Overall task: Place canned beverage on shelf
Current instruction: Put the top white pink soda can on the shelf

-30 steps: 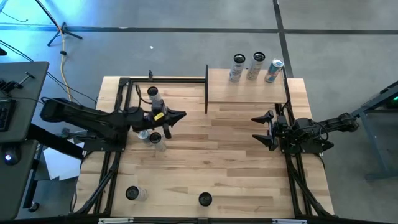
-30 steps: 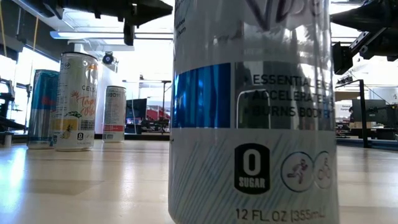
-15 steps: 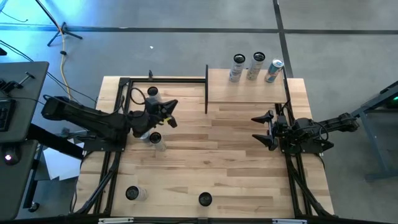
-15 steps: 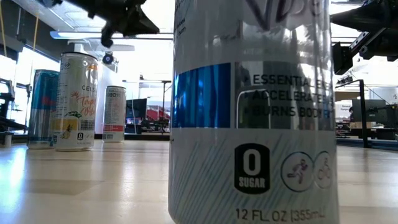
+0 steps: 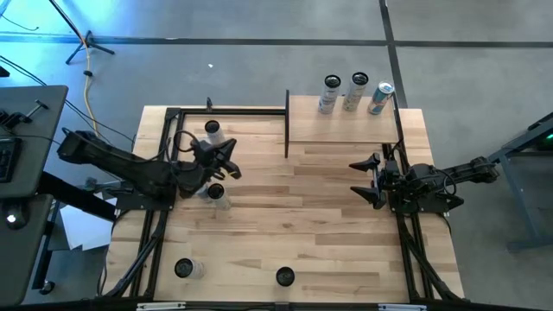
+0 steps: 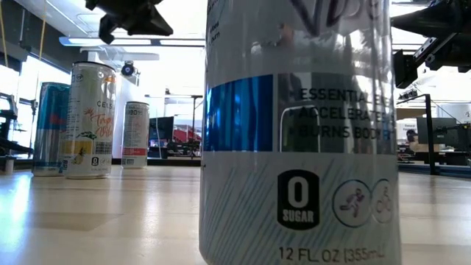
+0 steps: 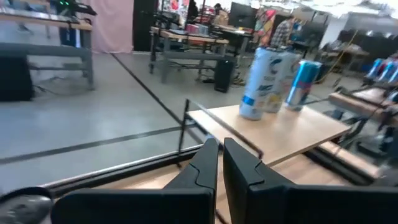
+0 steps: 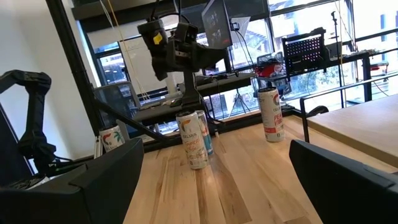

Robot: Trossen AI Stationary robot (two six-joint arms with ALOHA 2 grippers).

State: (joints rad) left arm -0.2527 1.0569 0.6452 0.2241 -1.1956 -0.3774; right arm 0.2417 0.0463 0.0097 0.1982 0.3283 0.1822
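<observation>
Left gripper [image 5: 232, 160] hangs above the desk [image 5: 294, 233] on its left side, fingers [image 7: 208, 163] pressed nearly together, holding nothing. It sits between two cans: a white can [image 5: 213, 132] just behind it and another can [image 5: 217, 193] just in front. Right gripper [image 5: 366, 181] waits over the desk's right side, fingers [image 8: 348, 180] spread wide, empty. The shelf [image 5: 344, 119] stands at the desk's back right and carries three cans in a row at its far edge: white can [image 5: 329, 93], pale can [image 5: 355, 91], blue-and-silver can [image 5: 380, 98]. Two more cans stand near the desk's front edge [image 5: 184, 269] [image 5: 284, 277]. Low view is mostly filled by a close zero-sugar can [image 6: 302, 132].
</observation>
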